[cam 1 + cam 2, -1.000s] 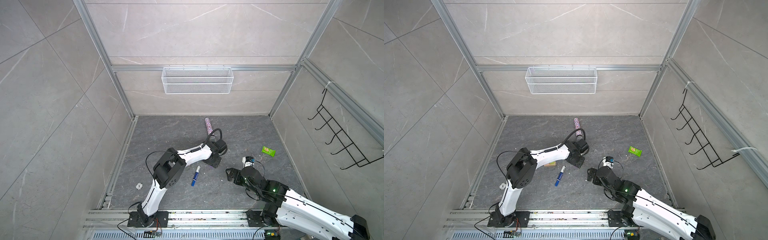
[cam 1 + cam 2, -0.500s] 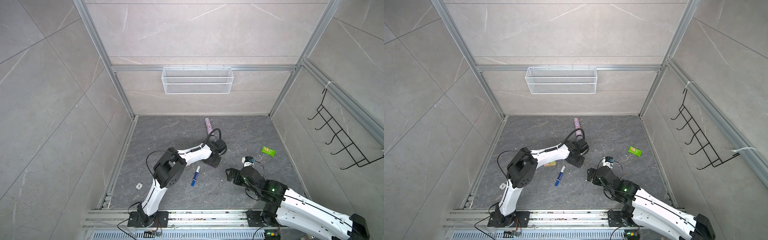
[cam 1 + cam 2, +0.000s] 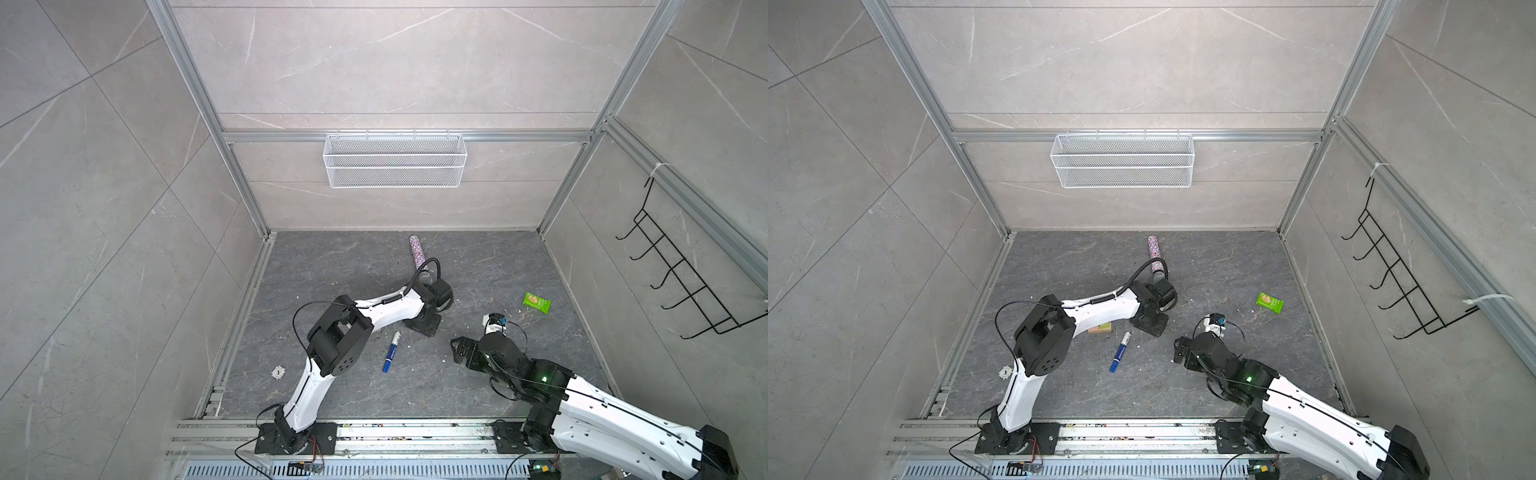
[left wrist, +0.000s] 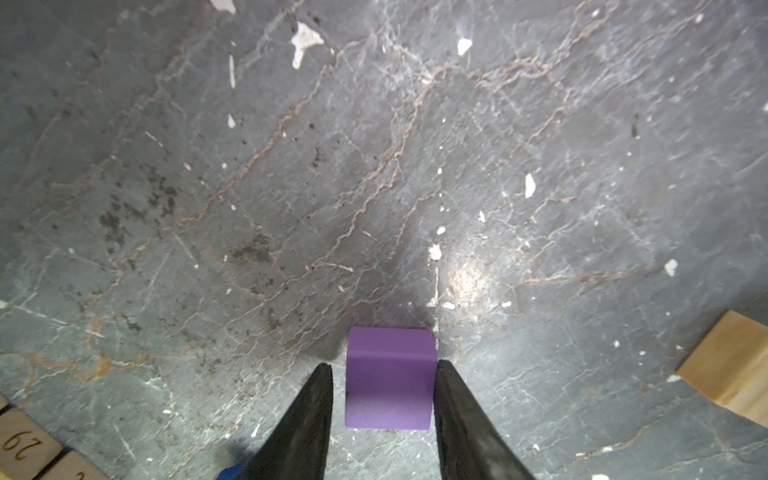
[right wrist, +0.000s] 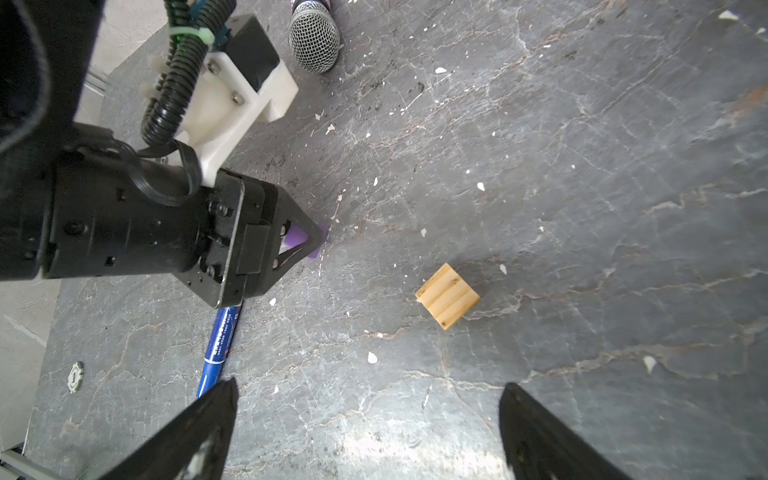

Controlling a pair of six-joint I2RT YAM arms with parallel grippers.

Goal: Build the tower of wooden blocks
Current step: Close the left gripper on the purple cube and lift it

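Note:
A purple block [image 4: 388,378] rests on the dark floor with my left gripper [image 4: 384,365] still closing around it. From the right wrist view the purple block [image 5: 297,239] shows only as a sliver between those black fingers [image 5: 309,241]. A tan cube [image 5: 448,296] lies loose on the floor ahead of my right gripper [image 5: 369,382], which stands wide open and empty above the floor. The same tan cube [image 4: 727,370] sits at the edge of the left wrist view. Tan and green blocks [image 3: 1100,328] peek out from under the left arm. In both top views the left gripper [image 3: 426,328] is mid-floor and the right gripper [image 3: 459,351] is near it.
A blue-and-white marker pen [image 3: 392,351] lies beside the left arm. A glittery tube [image 3: 416,249] lies toward the back wall, a green packet [image 3: 537,302] at the right, a white token [image 3: 277,372] at the left. A wire basket [image 3: 395,160] hangs on the back wall.
The left jaws have narrowed around the purple block. Both arms have stayed almost where they were, and the right gripper has stayed open.

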